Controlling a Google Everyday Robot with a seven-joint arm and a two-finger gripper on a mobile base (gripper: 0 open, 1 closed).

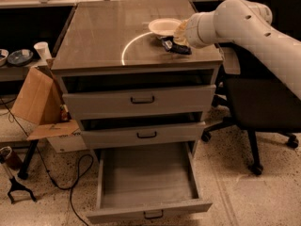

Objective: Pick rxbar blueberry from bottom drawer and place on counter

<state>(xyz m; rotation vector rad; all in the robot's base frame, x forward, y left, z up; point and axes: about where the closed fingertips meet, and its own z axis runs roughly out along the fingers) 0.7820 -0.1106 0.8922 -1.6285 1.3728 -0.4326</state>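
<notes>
Presently the gripper (181, 33) is positioned over the right front part of the bench (103, 36), a glossy grey-brown slab that tops the drawer unit. The white arm (244, 20) enters from the right edge of the view and reaches leftward to that position.

The rxbar blueberry (178, 47) is on the bench surface, directly below and in front of the gripper. Its dark wrapper shows as a flat shape close to the bench's right edge. Whether the gripper grasps the bar or has let it go cannot be told; the two overlap in this view.

A white bowl (162, 27) stands upright on the bench just behind and to the left of the bar, near the gripper. A bright white arc (129, 48) runs across the bench surface from the bowl's side toward the front edge.

The bottom drawer (146, 178) is pulled fully out toward the camera, with its flat grey floor exposed and its dark loop handle (154, 214) on the low front panel. The two upper drawers (141, 100) are each slightly ajar, with a dark gap above each front panel.

A black office chair (263, 98) stands to the right of the unit, behind the arm. A cardboard box (35, 98) leans at the unit's left side. A white cup (43, 51) stands above the box. A black cable (70, 182) trails over the speckled floor (254, 197).
</notes>
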